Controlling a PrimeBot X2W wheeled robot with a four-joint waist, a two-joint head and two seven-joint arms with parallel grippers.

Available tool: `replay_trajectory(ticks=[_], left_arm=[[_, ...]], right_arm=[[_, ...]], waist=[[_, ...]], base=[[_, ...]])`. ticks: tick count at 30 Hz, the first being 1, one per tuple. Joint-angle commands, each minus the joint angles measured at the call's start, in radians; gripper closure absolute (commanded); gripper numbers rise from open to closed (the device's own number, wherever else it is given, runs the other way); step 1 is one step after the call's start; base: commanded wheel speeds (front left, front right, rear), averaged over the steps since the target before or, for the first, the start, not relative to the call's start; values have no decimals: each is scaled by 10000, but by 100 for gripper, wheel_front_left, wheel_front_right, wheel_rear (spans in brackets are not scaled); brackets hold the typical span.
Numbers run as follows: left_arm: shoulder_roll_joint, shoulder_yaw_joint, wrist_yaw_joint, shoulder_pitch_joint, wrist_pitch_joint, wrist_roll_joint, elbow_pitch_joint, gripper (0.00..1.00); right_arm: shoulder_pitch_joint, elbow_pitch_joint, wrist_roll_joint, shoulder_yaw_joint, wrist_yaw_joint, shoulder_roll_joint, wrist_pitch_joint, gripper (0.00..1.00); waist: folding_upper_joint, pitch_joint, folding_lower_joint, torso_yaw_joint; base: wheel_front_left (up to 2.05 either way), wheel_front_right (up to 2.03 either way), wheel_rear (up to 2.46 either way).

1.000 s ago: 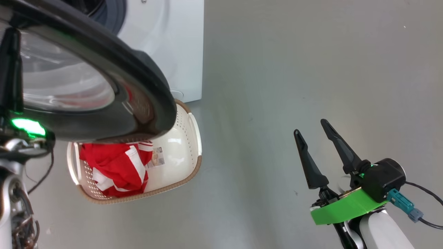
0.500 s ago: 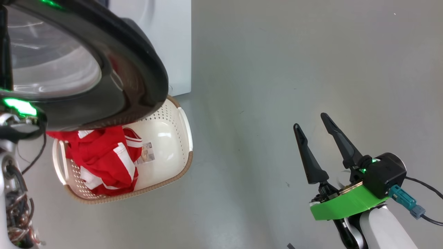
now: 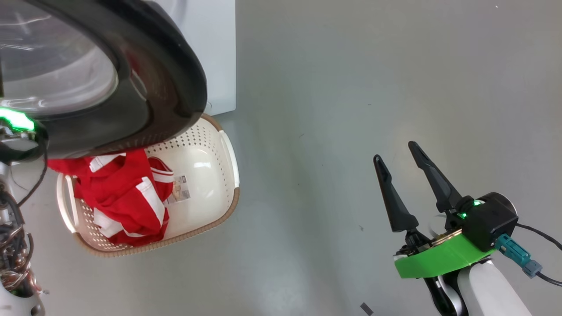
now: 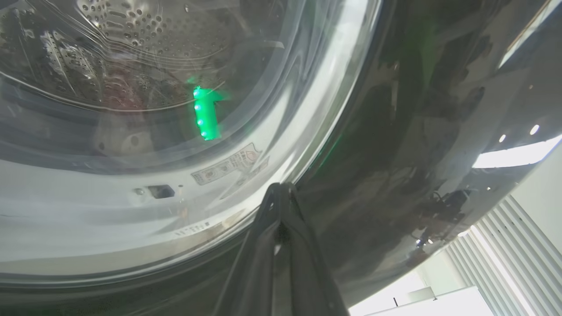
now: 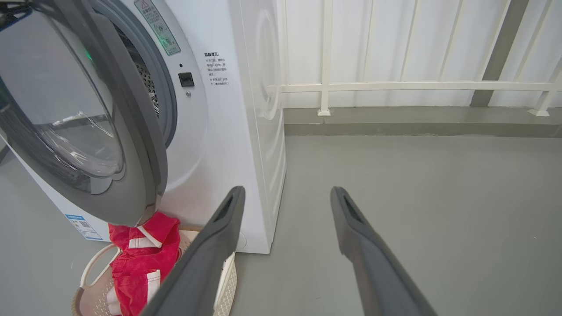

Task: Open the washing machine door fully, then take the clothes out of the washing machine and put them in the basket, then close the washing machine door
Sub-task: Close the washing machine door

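On my head view, the washing machine door [image 3: 171, 92] stood swung out from the white washing machine [image 3: 217, 52], its glossy black rim overhanging the basket [image 3: 206, 149]. The basket sat on the grey floor [image 3: 351, 87] just beside the foot of the machine. The red clothes [image 3: 127, 193] with white stripes lay heaped in its left end, 1 fold draped over the rim by the handle. The basket's right half was bare except for a small sticker [image 3: 180, 188].

My left gripper [image 4: 280, 193] had its 2 fingers pressed together with nothing between them. The tips were right at the door's outer face, where the clear glass meets the black rim, though I could not tell if they touched. Through the glass I saw the perforated steel drum [image 4: 145, 26].

My right gripper [image 3: 395, 151] hung over bare floor, well apart from the basket and the machine, its 2 fingers spread wide and holding nothing.
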Motion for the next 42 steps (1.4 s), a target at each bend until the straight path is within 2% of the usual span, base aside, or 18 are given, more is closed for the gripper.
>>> replay_trajectory(ticks=[1, 5, 6, 8, 14, 25, 32, 35, 38, 42], left_arm=[[405, 180, -172, -187, 92, 112, -235, 100], [254, 71, -426, 224, 246, 88, -283, 100], [228, 88, -476, 371, 236, 102, -316, 82], [177, 73, -602, 717, 285, 125, -454, 0], [302, -36, -1171, 2009, 9, 1017, -1017, 0], [912, -1012, -2377, 4156, -1891, 5107, -1702, 0], [1390, -1673, -2550, 5115, -3397, 7779, -1755, 0], [1382, -1817, -2588, 5419, -4049, 8281, -1811, 0], [1561, -1899, -2598, 5798, -4567, 9305, -1719, 0], [1576, -1943, -2551, 6170, -4809, 10269, -1579, 0]], right_arm=[[-222, -239, 117, 139, 63, -8, -65, 0], [-163, -114, 61, 39, 63, -8, -65, 0], [-147, -89, 46, 25, 63, -8, -65, 0], [-112, -42, 15, 6, 63, -8, -65, 0], [-1, 143, -62, -66, 63, -8, -65, 0], [237, 384, -290, -315, 63, -8, -65, 0], [480, 377, -457, -491, 63, -8, -65, 0], [548, 295, -547, -598, 63, -8, -65, 0], [648, 197, -652, -731, 63, -8, -65, 0], [761, 178, -733, -844, 63, -8, -65, 0]], waist=[[0, -29, 0, 18], [0, -335, 0, 199], [0, -426, 0, 248], [0, -621, 0, 355], [0, -1260, 0, 738], [0, -2297, 0, 1379], [0, -2861, 0, 1497], [0, -2973, 0, 1468], [0, -3062, 0, 1395], [0, -3162, 0, 1316]], base=[[0, 0, 0], [0, 0, 0], [0, 0, 0], [0, 0, 0], [0, 0, 0], [0, 0, 0], [0, 0, 0], [0, 0, 0], [0, 0, 0], [0, 0, 0]])
